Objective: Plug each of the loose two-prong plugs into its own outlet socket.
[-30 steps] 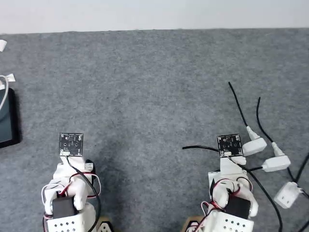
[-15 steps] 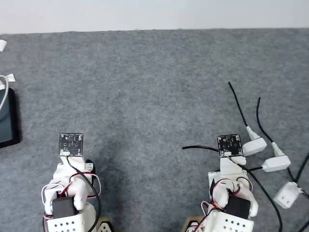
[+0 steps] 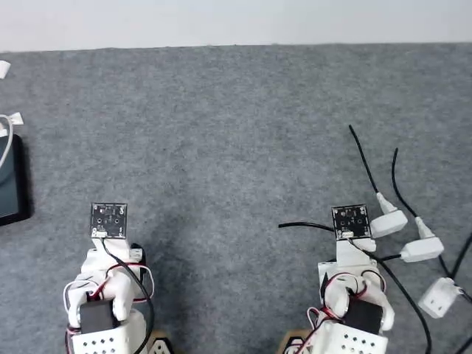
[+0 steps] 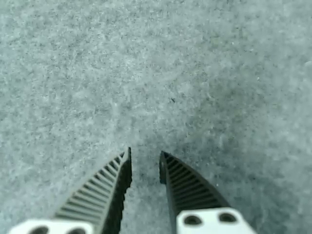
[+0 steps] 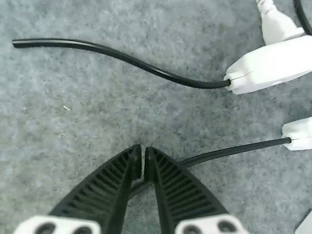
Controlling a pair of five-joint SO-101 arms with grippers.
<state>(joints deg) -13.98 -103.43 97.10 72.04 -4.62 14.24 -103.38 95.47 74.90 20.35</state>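
Both arms are parked at the near edge of the grey carpet point(image 3: 236, 133), and plugs are seated in their sockets beside the right one.
The left gripper point(image 4: 145, 160) is held slightly parted over bare carpet, with nothing between its fingers. The right gripper point(image 5: 143, 150) is pressed together at the tips, and a black cable point(image 5: 234, 151) is seen passing beneath it. Three white sockets are laid out in a row on that arm's outer side, each apart from its neighbour.
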